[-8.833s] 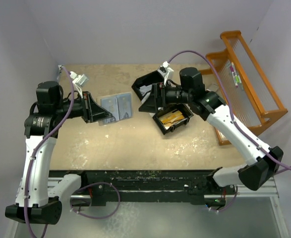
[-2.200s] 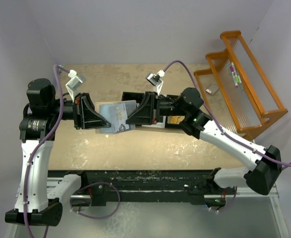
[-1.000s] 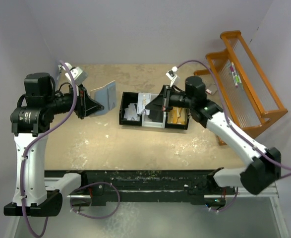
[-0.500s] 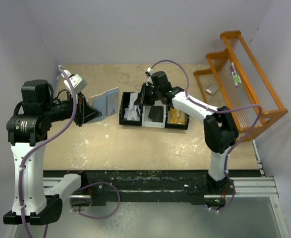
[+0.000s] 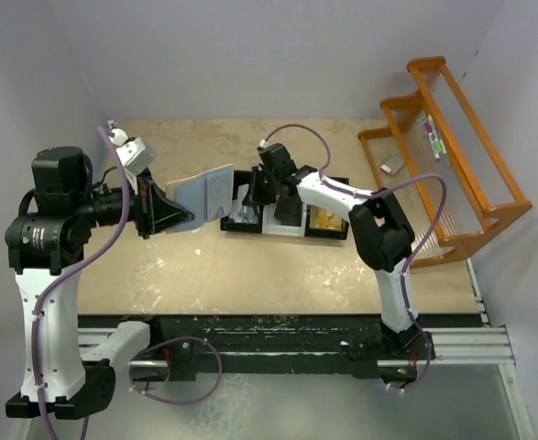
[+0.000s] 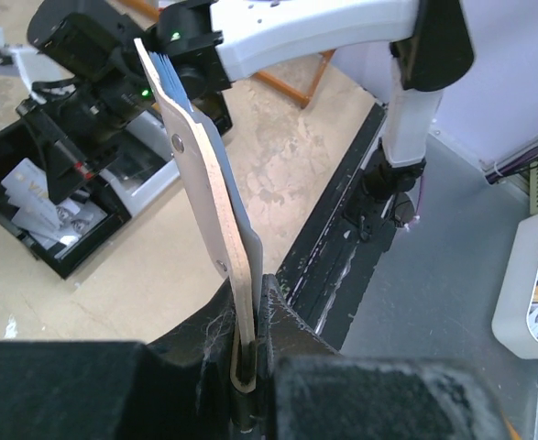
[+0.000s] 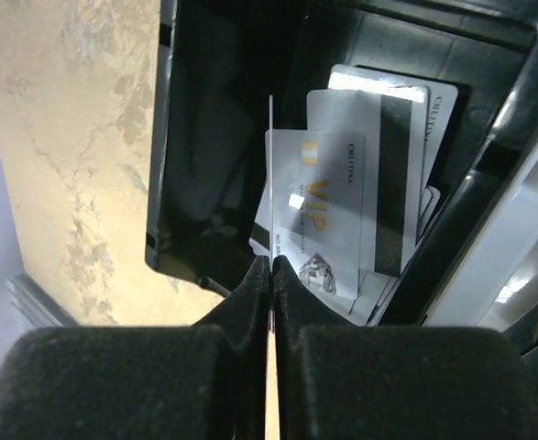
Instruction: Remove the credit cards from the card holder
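— What was seen on the left?
— The left gripper (image 5: 179, 217) was clamped on the lower edge of the card holder (image 5: 204, 193). The holder was held up off the desk (image 5: 250, 270) and tilted, with its pale blue-grey face shown to the top camera. From the left wrist it was seen nearly edge-on, standing up out of the closed fingers (image 6: 273, 316).
— And where was it held?
— Just left of the black tray (image 5: 261, 230); whether the two touched could not be told.
— What was seen at the tray?
— The right gripper (image 5: 255, 189) was pinched shut on a thin card (image 7: 270, 174), seen edge-on from the right wrist. The card was held over the tray's left-hand compartment, where several pale cards (image 7: 328, 215) lay overlapped, the top one marked VIP in gold.
— And further right?
— An orange rack (image 5: 470, 151) was seen standing at the right edge of the desk, well apart from both grippers
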### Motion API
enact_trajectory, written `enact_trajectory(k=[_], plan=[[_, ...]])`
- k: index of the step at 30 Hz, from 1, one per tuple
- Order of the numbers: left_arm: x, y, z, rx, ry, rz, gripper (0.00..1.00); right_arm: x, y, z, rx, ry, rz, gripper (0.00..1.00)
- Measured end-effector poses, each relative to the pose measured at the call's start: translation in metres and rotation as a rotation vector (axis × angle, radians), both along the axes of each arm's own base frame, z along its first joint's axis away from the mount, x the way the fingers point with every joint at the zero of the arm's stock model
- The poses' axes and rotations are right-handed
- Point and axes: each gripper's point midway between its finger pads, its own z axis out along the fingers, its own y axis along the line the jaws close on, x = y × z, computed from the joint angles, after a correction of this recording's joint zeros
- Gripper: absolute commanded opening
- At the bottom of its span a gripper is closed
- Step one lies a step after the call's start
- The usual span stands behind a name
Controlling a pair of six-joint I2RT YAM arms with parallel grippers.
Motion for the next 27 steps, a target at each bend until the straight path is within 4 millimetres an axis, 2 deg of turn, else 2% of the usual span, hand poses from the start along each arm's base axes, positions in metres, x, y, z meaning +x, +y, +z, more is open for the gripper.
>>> enact_trajectory(k=[3,6,10,17,21,25,27], plan=[[-0.006,-0.003,0.008,-0.021,-0.009,-0.018,0.00,0.004,0.001,-0.001,-0.018,-0.005,-0.013,0.04],[-0.012,-0.004,0.015,-0.035,-0.018,-0.032,0.00,0.010,0.003,0.005,-0.025,-0.028,-0.025,0.24],[-0.016,-0.006,0.021,-0.047,-0.032,-0.051,0.00,0.013,0.006,0.010,-0.038,-0.050,-0.037,0.35],[-0.023,-0.009,0.032,-0.069,-0.045,-0.069,0.00,0.005,0.007,0.005,-0.079,-0.048,-0.041,0.39],[-0.026,-0.009,0.036,-0.075,-0.055,-0.077,0.00,0.001,0.002,0.008,-0.107,-0.049,-0.051,0.48],[-0.029,-0.010,0.040,-0.087,-0.054,-0.080,0.00,-0.005,-0.003,0.042,-0.080,-0.090,-0.044,0.65],[-0.029,-0.011,0.043,-0.098,-0.058,-0.079,0.00,-0.016,-0.007,0.074,-0.029,-0.127,-0.022,0.69]])
